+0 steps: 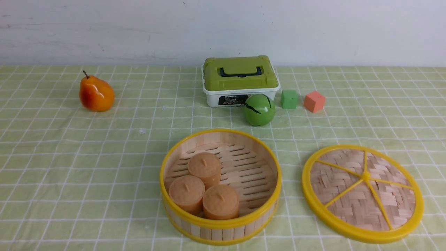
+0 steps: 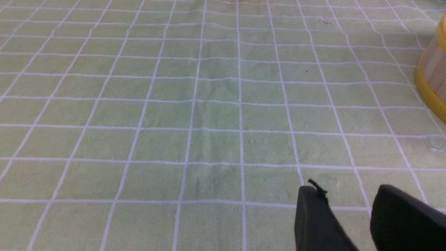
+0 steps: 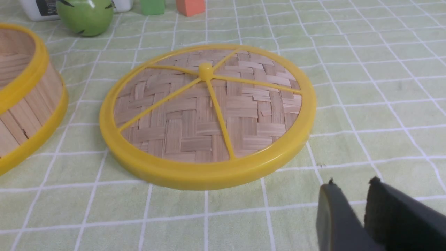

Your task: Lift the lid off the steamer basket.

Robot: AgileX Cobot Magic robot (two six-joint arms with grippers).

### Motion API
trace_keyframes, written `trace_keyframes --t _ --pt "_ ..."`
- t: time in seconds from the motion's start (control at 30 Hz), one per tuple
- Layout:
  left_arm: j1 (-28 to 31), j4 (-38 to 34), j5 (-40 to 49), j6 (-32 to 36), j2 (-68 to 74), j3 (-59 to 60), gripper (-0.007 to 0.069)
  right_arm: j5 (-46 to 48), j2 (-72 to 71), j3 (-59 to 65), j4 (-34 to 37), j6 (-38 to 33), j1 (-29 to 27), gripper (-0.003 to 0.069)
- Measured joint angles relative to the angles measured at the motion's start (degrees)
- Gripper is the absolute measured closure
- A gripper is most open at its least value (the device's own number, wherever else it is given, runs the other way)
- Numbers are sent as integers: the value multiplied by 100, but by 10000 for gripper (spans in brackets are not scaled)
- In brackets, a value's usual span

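The steamer basket (image 1: 223,233) stands open at the front centre of the table, with three orange cylinders (image 1: 205,168) inside. The lid (image 1: 362,193) lies flat on the cloth to its right, apart from it. Neither arm shows in the front view. In the right wrist view my right gripper (image 3: 352,183) hangs over bare cloth just clear of the lid's (image 3: 205,115) near rim, jaws a little apart and empty; the basket wall (image 3: 31,101) is beyond. My left gripper (image 2: 348,191) is open and empty over bare cloth, with the basket's edge (image 2: 433,69) off to one side.
At the back stand a white box with a green lid (image 1: 240,80), a green ball-like fruit (image 1: 259,109), a green cube (image 1: 289,99) and an orange cube (image 1: 314,101). A pear (image 1: 96,94) sits at the far left. A checked green cloth covers the table.
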Motion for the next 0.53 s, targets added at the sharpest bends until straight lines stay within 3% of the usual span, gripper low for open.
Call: trace_keyframes --t 0.53 --pt "0 0 0 0 0 0 386 0 0 0 0 0 0 524"
